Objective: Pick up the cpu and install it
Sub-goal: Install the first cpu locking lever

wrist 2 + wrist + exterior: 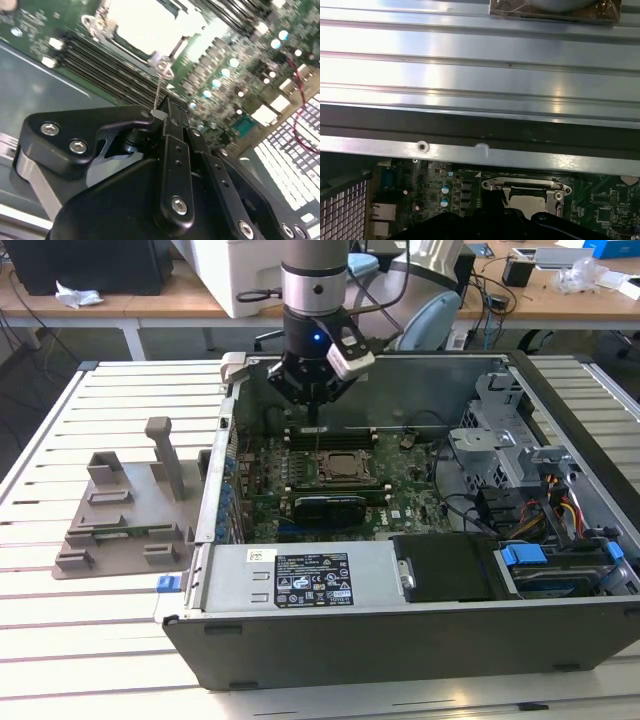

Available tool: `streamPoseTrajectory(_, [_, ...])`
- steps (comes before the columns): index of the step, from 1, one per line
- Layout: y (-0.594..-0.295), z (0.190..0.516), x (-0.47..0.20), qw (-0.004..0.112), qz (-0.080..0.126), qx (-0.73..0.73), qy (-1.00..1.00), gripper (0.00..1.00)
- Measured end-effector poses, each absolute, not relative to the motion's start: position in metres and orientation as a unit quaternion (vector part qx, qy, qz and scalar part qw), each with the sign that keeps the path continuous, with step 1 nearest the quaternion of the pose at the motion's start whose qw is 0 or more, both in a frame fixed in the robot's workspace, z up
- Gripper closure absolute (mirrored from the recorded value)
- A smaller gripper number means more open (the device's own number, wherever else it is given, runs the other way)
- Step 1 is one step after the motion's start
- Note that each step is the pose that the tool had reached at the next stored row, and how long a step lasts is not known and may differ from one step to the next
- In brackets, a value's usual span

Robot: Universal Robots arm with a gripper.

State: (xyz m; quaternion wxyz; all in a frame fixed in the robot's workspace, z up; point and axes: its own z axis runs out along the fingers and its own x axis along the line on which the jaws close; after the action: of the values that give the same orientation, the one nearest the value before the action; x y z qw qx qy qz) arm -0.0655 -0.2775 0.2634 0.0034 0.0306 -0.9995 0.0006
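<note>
Workshop room, desks and cables behind; you've got a slatted metal tabletop (60, 620) with an open PC case (400, 640) lying on its side so the motherboard (400, 502) faces up for top-down access. On the exterior view's left a grey fixture (120, 515) sits on the slats, just beside the case, apart from the arm.

Your claw (313, 412) hangs inside the case, above the board's far edge, near the RAM slots (330, 435) and just behind the socket (346, 466). In the second wrist view the claw (161, 114) looks pinched nearly together, and a thin metal rod, likely the socket lever (159, 90), runs from the tips toward the socket frame. Whether it's actually gripped, can't tell for sure, but the tips meet right at it.

The cpu (145, 25) shows as a pale silvery square lying flat within the socket frame in the second wrist view; in the first wrist view the cpu (530, 202) sits the same way, inside the frame. Judging from that, the chip is already seated, and the claw is at the latch, not the chip.
</note>
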Motion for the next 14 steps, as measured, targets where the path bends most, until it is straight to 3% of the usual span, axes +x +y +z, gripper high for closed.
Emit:
streamPoseTrajectory(5, [-0.278, 0.263, -0.060, 0.005, -0.001, 0.031, -1.000, 0.89])
streamPoseTrajectory(9, [-0.282, 0.258, -0.058, 0.005, -0.022, 0.031, -0.999, 0.89])
streamPoseTrajectory(14, [-0.283, 0.250, -0.055, 0.005, -0.029, 0.031, -0.999, 0.89])
